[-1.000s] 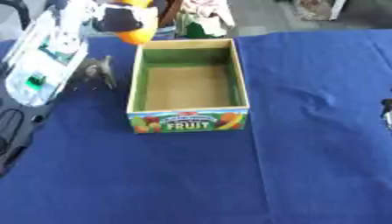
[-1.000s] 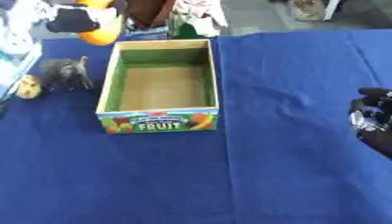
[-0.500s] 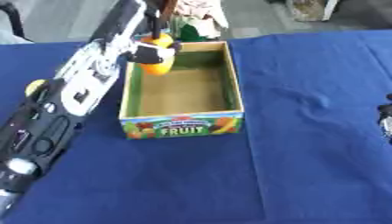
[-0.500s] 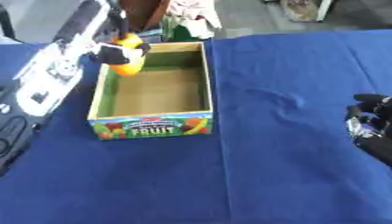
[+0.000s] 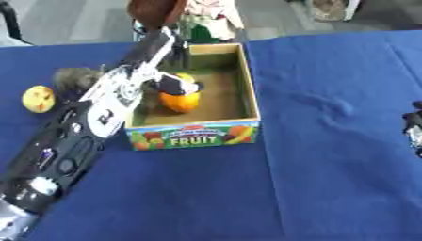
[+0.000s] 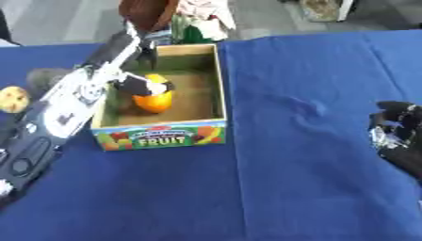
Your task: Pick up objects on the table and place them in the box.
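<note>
- Now the left hand (image 5: pixel 174 84) is down inside the box (image 5: pixel 247 101), fingers opened, an orange (image 5: pixel 180 101) let go beneath them.
- The orange sits low in the box, at or just above the floor near the left wall; whether it already rests on the bottom I cannot tell.
- The step in hand, as I judge it, is the placing: the fruit is within the walls and the release is already made.
- Next the hand lifts straight up to clear the left wall without tipping the box.
- On the table (image 5: pixel 329 179), left of the box and partly behind the left arm, lies a grey-brown lump (image 5: pixel 72 77), too blurred to name.
- Further left, near the table's edge, lies a small yellow fruit (image 5: pixel 38 98) with dark spots, well apart from the box.
- Both look like things to collect now that the orange is let go; the grey one is nearer the box.
- The right hand (image 6: pixel 400 132) is idle at the right edge of the table, holding nothing; its fingers look loosely bent upward, though the blur makes that uncertain.
</note>
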### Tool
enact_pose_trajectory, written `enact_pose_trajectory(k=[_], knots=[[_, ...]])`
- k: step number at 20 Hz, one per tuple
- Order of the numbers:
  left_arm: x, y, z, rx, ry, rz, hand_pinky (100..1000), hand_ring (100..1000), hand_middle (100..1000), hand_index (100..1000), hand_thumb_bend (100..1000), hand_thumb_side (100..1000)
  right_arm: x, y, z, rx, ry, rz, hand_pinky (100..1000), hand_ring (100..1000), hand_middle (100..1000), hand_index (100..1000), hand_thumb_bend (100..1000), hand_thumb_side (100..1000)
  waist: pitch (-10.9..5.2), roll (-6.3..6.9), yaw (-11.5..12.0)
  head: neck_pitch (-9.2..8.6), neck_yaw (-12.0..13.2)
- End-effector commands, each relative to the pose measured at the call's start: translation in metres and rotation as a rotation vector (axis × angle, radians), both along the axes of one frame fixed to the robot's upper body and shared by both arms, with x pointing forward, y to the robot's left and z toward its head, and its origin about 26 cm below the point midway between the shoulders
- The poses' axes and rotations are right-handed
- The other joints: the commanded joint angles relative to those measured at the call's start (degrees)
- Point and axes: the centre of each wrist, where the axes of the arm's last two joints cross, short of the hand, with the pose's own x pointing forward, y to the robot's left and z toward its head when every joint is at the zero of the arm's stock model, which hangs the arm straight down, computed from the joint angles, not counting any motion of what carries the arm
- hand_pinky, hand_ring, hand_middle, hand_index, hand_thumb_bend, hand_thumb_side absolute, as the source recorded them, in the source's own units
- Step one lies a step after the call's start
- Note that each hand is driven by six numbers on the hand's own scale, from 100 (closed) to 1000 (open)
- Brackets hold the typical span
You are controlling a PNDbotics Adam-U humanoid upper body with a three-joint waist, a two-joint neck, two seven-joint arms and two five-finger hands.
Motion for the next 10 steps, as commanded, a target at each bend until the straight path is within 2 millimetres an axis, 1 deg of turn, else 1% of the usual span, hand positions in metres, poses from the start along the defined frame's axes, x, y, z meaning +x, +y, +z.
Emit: enact_pose_trajectory(k=[1, 3, 6, 8, 10], knots=[[-0.002, 0.002, 0.011, -0.007, -0.016, -0.019, 601, 741, 534, 665, 800, 100, 0.001, -0.002, 0.01, -0.008, -0.029, 0.004, 555, 692, 520, 713, 100, 117, -1.0, -0.13, 0.0, -0.43, 0.0], [-0.006, 0.003, 0.017, -0.035, -0.032, -0.031, 608, 755, 560, 681, 794, 100, 0.001, -0.002, 0.01, -0.009, -0.029, 0.003, 555, 692, 520, 714, 100, 117, -1.0, -0.13, 0.2, -0.43, -0.2], [-0.021, 0.008, 0.038, -0.122, -0.101, -0.045, 599, 756, 552, 675, 786, 100, 0.001, -0.004, 0.01, -0.011, -0.028, -0.002, 556, 692, 520, 714, 100, 116, -1.06, -0.14, 0.7, -0.29, -0.4], [-0.037, 0.016, 0.055, -0.196, -0.159, -0.048, 592, 746, 538, 672, 783, 100, 0.0, -0.006, 0.009, -0.012, -0.026, -0.01, 556, 692, 520, 714, 100, 116, -1.2, -0.12, 1.1, -0.27, -0.8], [-0.056, 0.028, 0.071, -0.258, -0.211, -0.043, 589, 739, 530, 671, 782, 100, -0.001, -0.009, 0.009, -0.014, -0.023, -0.018, 556, 692, 520, 714, 100, 116, -1.36, -0.1, 1.6, -0.25, -1.3]])
